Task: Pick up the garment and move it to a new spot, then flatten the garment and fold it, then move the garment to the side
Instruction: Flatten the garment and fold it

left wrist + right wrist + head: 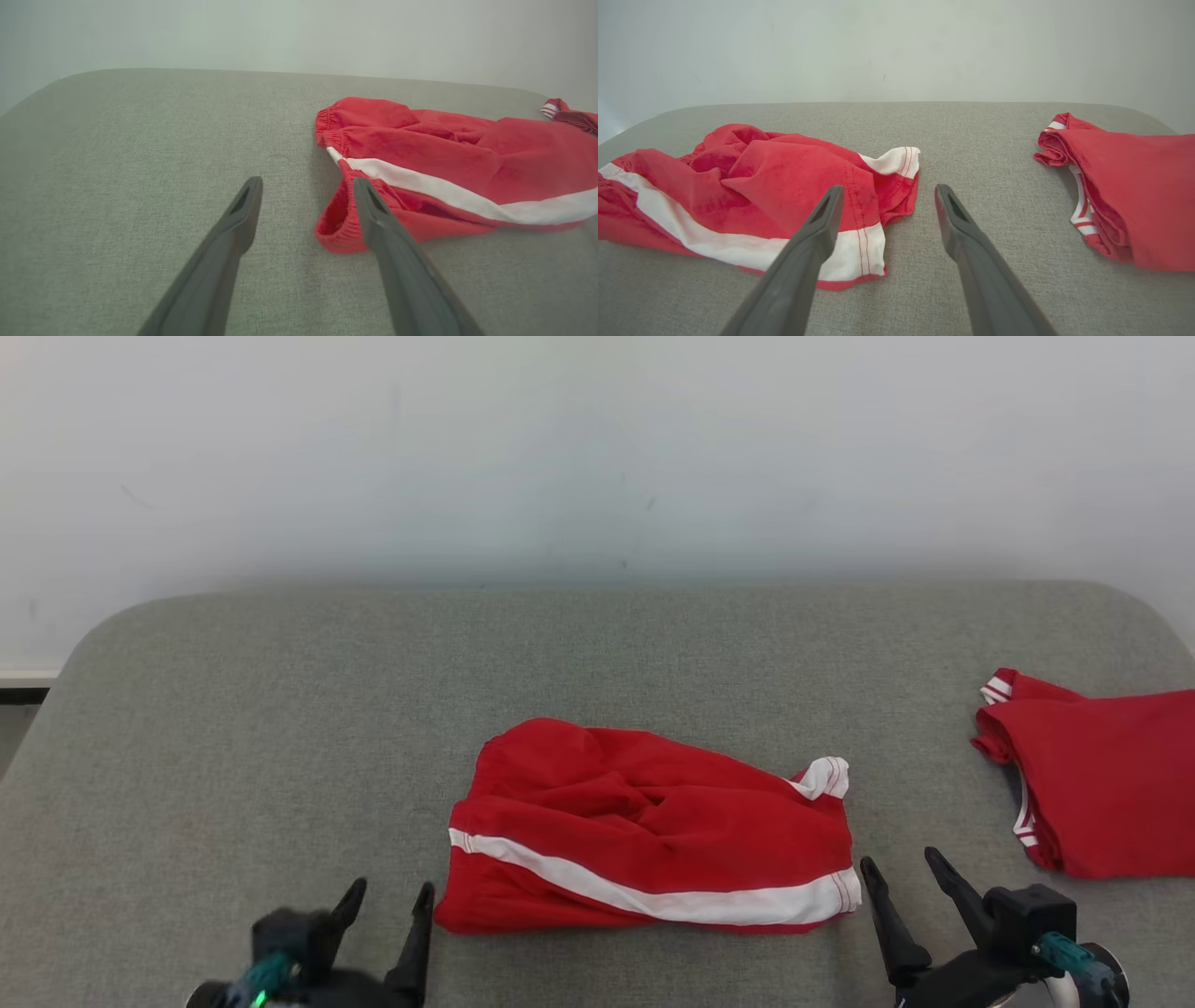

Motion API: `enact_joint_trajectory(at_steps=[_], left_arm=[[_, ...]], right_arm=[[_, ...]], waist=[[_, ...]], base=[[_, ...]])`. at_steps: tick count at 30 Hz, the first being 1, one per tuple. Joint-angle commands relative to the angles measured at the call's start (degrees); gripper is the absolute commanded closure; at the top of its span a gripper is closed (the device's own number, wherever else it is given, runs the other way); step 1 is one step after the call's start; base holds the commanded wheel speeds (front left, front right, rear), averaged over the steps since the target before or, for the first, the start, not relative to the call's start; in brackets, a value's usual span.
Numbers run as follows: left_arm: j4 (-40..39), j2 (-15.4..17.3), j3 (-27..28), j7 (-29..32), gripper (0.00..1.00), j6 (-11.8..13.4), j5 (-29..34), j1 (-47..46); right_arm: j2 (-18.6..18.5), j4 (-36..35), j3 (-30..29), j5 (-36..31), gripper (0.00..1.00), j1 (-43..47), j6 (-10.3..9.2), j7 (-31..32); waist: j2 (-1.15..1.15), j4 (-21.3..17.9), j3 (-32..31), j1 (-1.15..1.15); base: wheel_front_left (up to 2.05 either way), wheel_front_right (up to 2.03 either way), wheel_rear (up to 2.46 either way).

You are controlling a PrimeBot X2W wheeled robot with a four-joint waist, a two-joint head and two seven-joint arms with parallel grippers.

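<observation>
— How many garments?
— You have two: one crumpled red cloth garment with a white stripe (644, 821) and one folded red cloth garment with white trim (1111, 784).
— Anything else?
— You have one grey fabric-covered worktop (280, 709), plus a left gripper (393, 887) and a right gripper (898, 857), each with two long dark fingers (417, 933).

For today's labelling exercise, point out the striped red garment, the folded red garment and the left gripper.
striped red garment (653, 803): head view, red cloth above the stripe.
folded red garment (1111, 775): head view, flat top layer.
left gripper (393, 889): head view, between its open fingertips.
</observation>
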Motion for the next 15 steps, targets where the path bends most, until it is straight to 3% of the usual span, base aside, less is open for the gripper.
enact_joint_trajectory(at_steps=[1,11,15], left_arm=[[2.2,-0.16,-1.3,2.96,0.0,-0.16,-1.25,-3.59],[11.7,-1.53,-3.72,13.5,0.0,-0.3,-9.93,-14.9],[15.71,-1.71,-4.01,17.88,0.0,2.08,-11.55,-18.25]], right_arm=[[-0.21,0.36,0.62,0.2,0.0,-1.1,-0.17,0.26],[0.22,1.77,2.68,0.36,0.0,-3.1,-0.17,-0.1],[-0.28,2.35,3.17,0.65,0.0,-3.5,-0.17,-0.45]], waist=[[0.0,0.26,0.78,0.0],[0.0,-0.74,2.82,0.0],[0.0,-1.21,3.36,0.0]], base=[[0.0,0.0,0.0],[0.0,0.0,0.0],[0.0,0.0,0.0]])
